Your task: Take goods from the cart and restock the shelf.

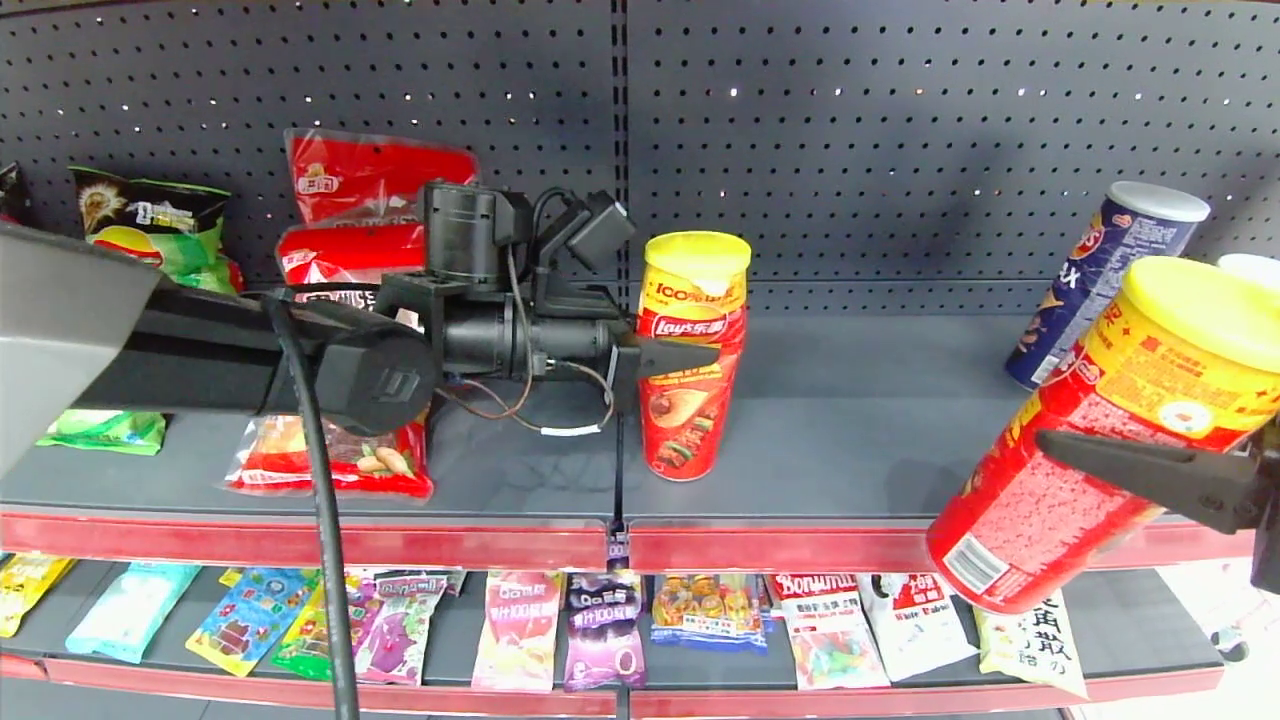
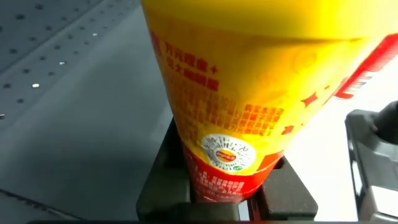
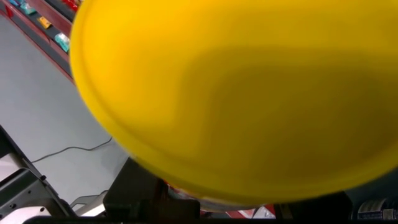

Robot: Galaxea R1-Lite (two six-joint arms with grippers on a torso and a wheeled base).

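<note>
A chip can (image 1: 693, 300) with a yellow lid and red base stands upright on the grey shelf (image 1: 850, 430) near its middle. My left gripper (image 1: 700, 356) comes in from the left and is shut on its middle; the left wrist view shows this can (image 2: 249, 93) between dark fingers (image 2: 158, 186). A second, matching chip can (image 1: 1130, 380) hangs tilted in the air in front of the shelf's right end, lid up and to the right. My right gripper (image 1: 1060, 445) is shut on it. Its yellow lid (image 3: 249, 93) is close to the right wrist camera.
A blue can (image 1: 1100, 270) leans at the shelf's back right, a white lid (image 1: 1250, 268) beside it. Red snack bags (image 1: 370, 190) and a green bag (image 1: 160, 225) sit at the left. Bare shelf lies between the two cans. Several sachets (image 1: 600, 630) line the lower shelf.
</note>
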